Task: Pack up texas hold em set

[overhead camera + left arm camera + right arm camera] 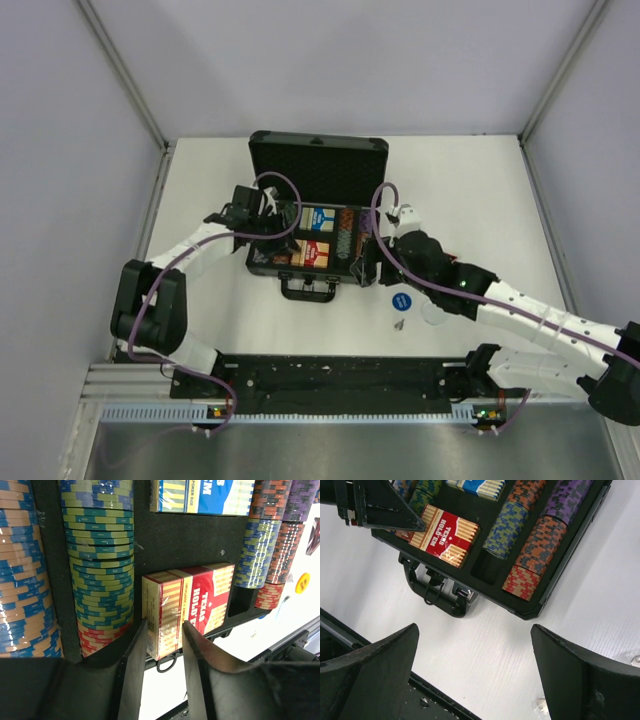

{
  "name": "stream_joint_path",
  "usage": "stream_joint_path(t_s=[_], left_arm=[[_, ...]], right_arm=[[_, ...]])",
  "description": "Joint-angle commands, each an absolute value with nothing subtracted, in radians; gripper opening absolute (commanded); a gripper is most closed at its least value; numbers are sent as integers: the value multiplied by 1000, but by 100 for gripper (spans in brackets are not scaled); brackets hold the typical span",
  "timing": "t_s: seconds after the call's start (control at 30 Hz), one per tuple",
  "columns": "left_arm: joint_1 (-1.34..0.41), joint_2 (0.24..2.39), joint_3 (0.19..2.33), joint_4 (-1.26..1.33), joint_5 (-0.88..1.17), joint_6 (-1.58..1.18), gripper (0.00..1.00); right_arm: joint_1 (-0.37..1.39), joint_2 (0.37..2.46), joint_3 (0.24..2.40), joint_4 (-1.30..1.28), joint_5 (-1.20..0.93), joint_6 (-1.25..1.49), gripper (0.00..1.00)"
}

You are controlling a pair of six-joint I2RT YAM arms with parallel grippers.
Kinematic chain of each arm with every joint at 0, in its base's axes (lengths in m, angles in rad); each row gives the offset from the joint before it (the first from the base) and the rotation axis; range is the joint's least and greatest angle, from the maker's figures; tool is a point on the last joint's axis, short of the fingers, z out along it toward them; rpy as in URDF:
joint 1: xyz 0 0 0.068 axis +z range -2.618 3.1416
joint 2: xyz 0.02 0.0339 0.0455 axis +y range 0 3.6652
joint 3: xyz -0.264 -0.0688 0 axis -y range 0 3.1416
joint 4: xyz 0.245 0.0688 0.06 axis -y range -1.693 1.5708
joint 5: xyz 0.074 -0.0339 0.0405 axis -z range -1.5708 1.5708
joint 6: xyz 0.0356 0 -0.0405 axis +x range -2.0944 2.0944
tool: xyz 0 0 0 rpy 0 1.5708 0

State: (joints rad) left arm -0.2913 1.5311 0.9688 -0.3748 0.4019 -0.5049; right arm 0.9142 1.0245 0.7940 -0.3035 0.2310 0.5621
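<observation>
The open case (pixel 260 266) takes up the middle of the worktop (pixel 480 200), and its raised lid (pixel 318 158) walls off the far side. Inside, the chip rows (pixel 100 555) and the red card box (pixel 192 600) leave only narrow black channels. The left gripper (pixel 162 630) hangs over these with its jaws part-open. The right gripper (pixel 474 630), jaws wide, has bare worktop under it by the case's near right corner. A blue button (pixel 401 300) and a small piece (pixel 399 324) lie just right of the handle (pixel 308 290).
</observation>
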Motion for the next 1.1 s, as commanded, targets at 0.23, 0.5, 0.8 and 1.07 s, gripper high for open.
stream_joint_path(t_s=[0.23, 0.5, 0.8, 1.07], left_arm=[[-328, 1583, 992, -357, 394, -520, 26], [-374, 1600, 986, -425, 186, -557, 17], [-388, 1516, 1067, -488, 169, -545, 41], [-391, 1470, 1230, -646, 124, -555, 44]], right_arm=[[922, 1023, 788, -281, 304, 584, 93], [910, 1057, 824, -291, 325, 597, 93], [897, 1049, 824, -339, 345, 641, 93], [861, 1054, 770, -475, 377, 781, 92]])
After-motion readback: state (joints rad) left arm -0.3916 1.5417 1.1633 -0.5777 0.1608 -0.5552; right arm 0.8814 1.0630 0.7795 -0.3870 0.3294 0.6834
